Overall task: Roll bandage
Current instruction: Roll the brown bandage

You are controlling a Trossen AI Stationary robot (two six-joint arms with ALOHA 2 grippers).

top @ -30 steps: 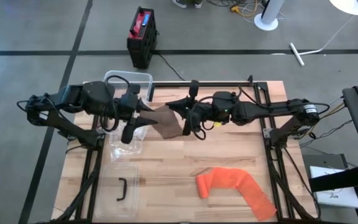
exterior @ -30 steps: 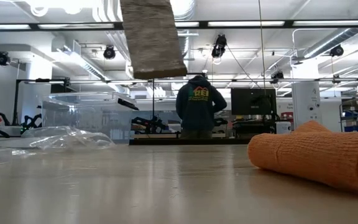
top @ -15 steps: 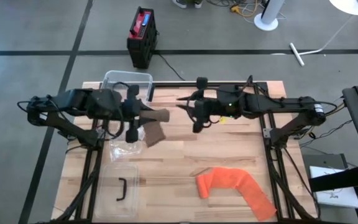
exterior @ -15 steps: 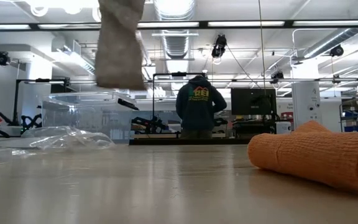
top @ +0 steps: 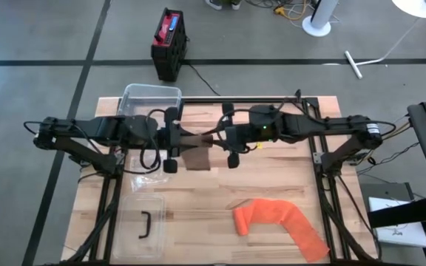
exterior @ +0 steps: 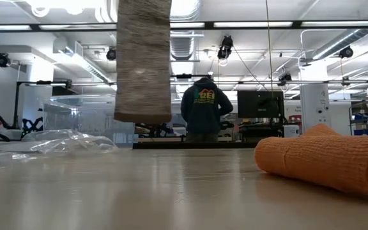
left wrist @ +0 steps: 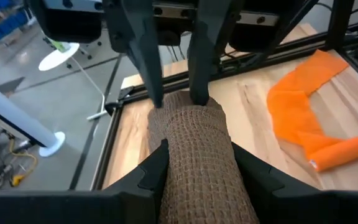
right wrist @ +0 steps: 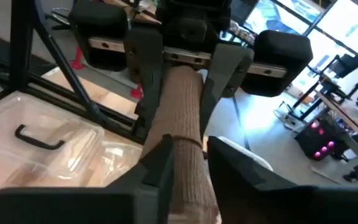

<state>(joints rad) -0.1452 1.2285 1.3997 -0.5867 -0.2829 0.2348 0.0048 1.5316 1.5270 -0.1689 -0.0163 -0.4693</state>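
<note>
Brown bandage (top: pixel 196 151) hangs in the air between my two claws, above the middle of the table (top: pixel 272 185) toward its far edge, its loose end dangling clear of the wood. My left claw (left wrist: pixel 194 165) is closed on one end of it, fingers pressing both sides. My right claw (right wrist: pixel 187 155) has its fingers along both sides of the other end, still closing on it. An orange bandage (top: pixel 279 224) lies near the table's front right corner.
</note>
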